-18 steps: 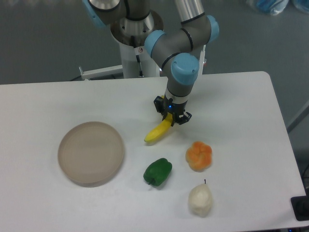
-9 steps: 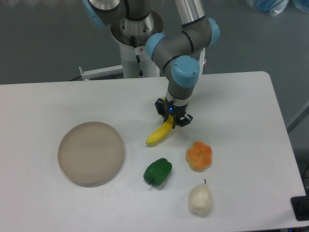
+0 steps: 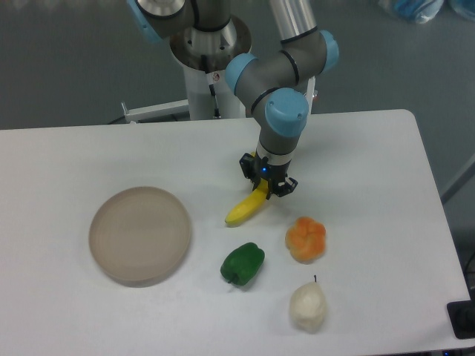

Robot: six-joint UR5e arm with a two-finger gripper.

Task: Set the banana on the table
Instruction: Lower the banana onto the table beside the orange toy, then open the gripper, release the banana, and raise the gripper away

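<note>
banana is lying on the white desk just above the green pepper, its middle sitting in the narrowed pincer; light, softish and smooth-skinned, it is probably calling for a gentle hold there.

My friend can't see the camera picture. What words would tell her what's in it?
A robot arm's claw grips the middle of a yellow banana low over a white table. Nearby sit a round beige plate, a green pepper, an orange fruit and a pale pear.
</note>
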